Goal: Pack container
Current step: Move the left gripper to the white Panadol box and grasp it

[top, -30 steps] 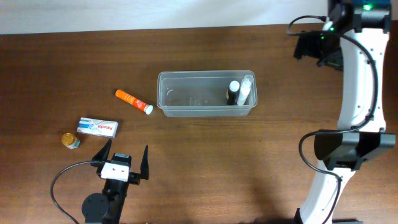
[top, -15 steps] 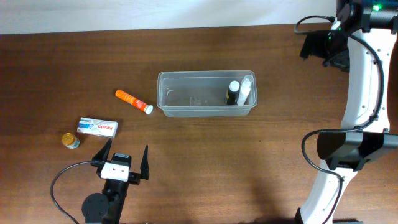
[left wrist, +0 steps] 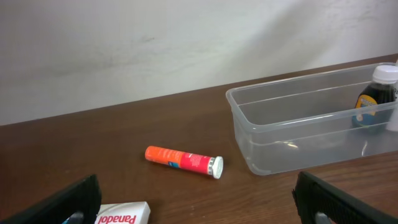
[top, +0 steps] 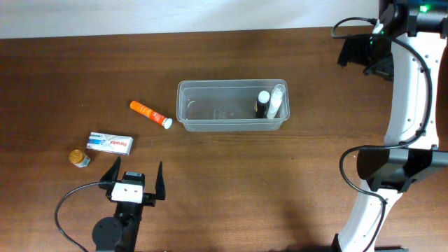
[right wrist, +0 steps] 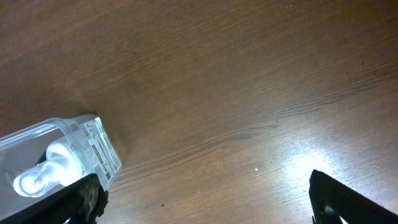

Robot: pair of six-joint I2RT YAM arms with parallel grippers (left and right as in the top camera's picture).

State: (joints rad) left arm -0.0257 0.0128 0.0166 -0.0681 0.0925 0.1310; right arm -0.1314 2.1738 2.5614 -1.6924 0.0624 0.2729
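While both spread wide, the left end effector [top: 136, 173] and right end effector [right wrist: 211, 205] grasp nothing (container [top: 231, 82] untouched).

orange tube [left wrist: 183, 162] left of container [left wrist: 298, 134], Panadol box [left wrist: 122, 214] nr btm

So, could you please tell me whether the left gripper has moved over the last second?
Yes, slightly: in the overhead view the left gripper has shifted left, toward the white box, which has stayed put.
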